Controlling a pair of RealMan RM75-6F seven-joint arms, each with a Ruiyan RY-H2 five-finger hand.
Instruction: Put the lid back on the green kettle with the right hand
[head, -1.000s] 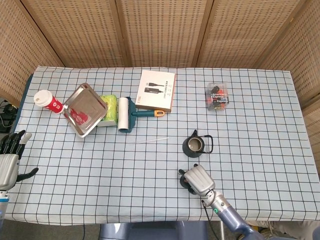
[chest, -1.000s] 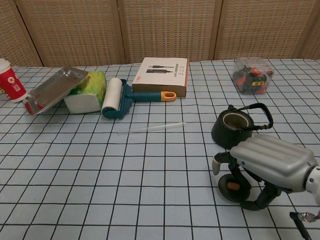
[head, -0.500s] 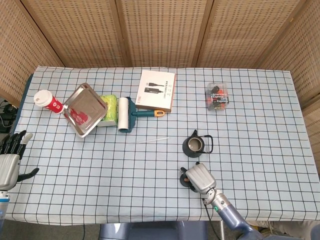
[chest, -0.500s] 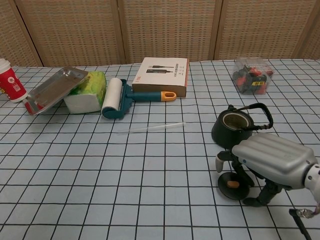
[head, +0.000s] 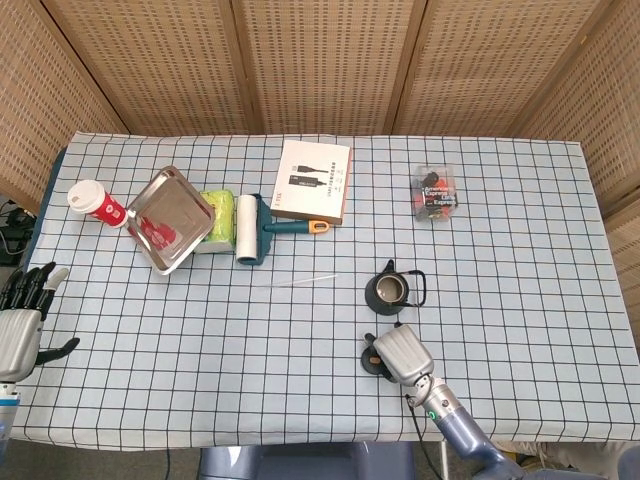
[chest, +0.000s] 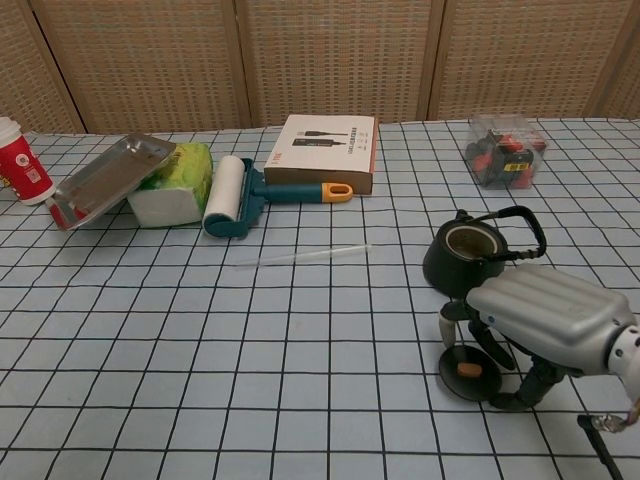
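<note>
The dark green kettle stands lidless on the checked cloth, handle toward the right. Its round dark lid with an orange knob lies flat on the cloth just in front of it. My right hand arches over the lid, thumb to its right and the other fingers coming down at its far left side. The lid still rests on the table, and in the head view most of it shows from under the hand. At the table's left edge, my left hand holds nothing, fingers spread.
A thin clear stick lies left of the kettle. Further back are a lint roller, a brown-and-white box, a steel tray on a green pack, a red cup and a clear box of clips.
My right hand has shifted slightly right and toward the kettle above the lid. The lid has barely moved, and the left hand is still.
</note>
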